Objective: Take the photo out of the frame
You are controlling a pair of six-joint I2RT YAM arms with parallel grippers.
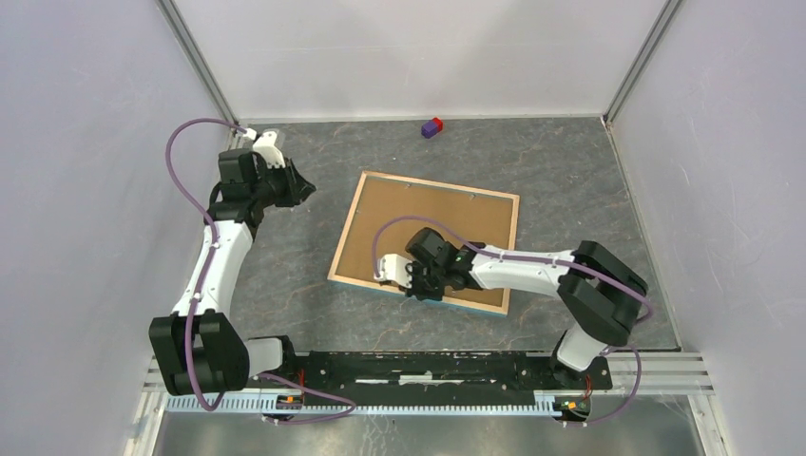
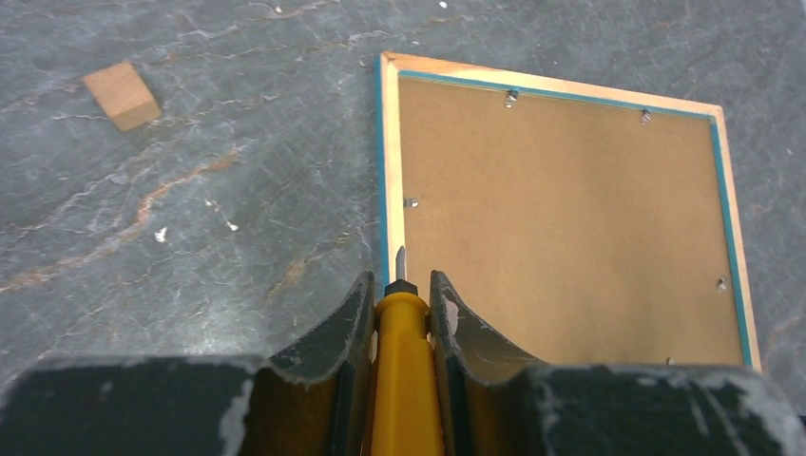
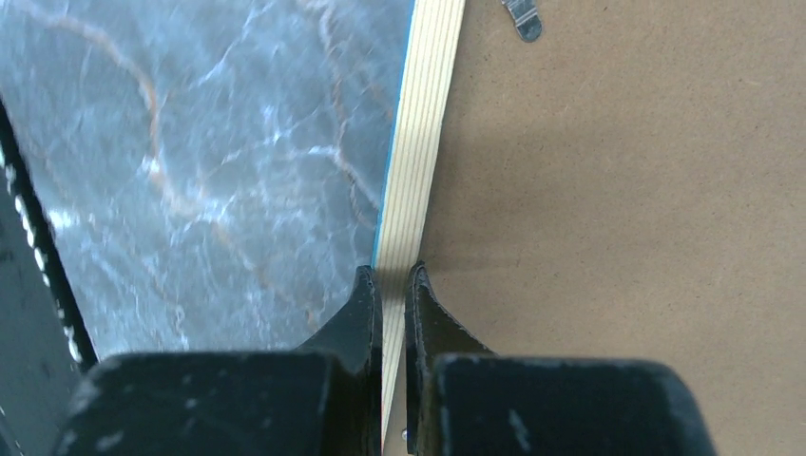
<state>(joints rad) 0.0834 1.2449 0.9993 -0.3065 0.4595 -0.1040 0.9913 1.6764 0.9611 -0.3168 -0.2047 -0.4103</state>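
The frame [image 1: 447,214] lies face down mid-table, its brown fibreboard back up, with a light wood rim and a thin blue edge. Small metal tabs [image 2: 511,96] sit along the rim. The photo is hidden under the back. My left gripper [image 1: 302,188] hovers left of the frame, shut on a yellow-handled screwdriver [image 2: 409,380] whose metal tip points at the frame's [image 2: 561,218] left rim. My right gripper [image 1: 415,285] is at the frame's near edge. In the right wrist view its jaws [image 3: 392,271] pinch the wood rim [image 3: 418,142], one finger outside and one on the back.
A small purple and red block [image 1: 432,126] lies at the back of the table. A small wooden block [image 2: 121,95] rests on the grey marbled surface left of the frame. White walls enclose the table on three sides.
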